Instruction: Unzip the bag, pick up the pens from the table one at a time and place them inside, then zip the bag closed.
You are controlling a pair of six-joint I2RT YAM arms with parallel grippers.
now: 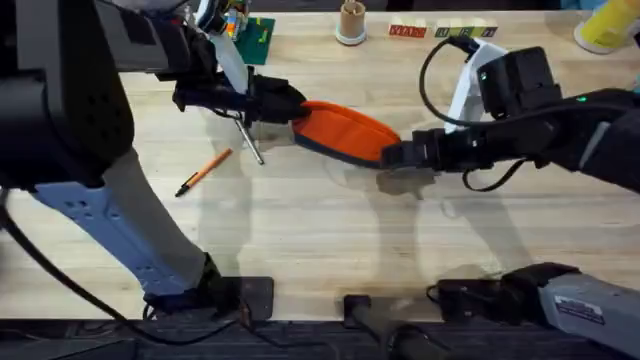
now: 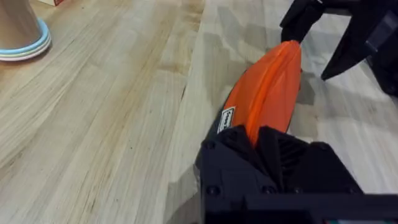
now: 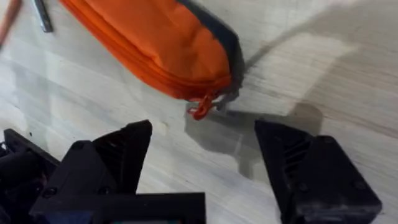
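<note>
The orange bag [image 1: 345, 130] is held above the table [image 1: 300, 230] with its zipper shut. Its left end is pinched in my left gripper [image 1: 290, 103], whose fingers meet on the fabric in the left wrist view [image 2: 258, 135]. My right gripper [image 1: 392, 155] stands open at the bag's right end. In the right wrist view the gripper [image 3: 202, 134] hangs just short of the small orange zipper pull [image 3: 202, 109]. An orange pen [image 1: 203, 172] lies left of the bag. A thin grey pen [image 1: 250, 140] lies close under the left gripper.
A tan cup on a pale saucer [image 1: 351, 22] stands at the back. A green baseplate [image 1: 256, 40] and a row of coloured blocks [image 1: 440, 32] are beside it. A yellow object [image 1: 610, 25] sits at the back right corner.
</note>
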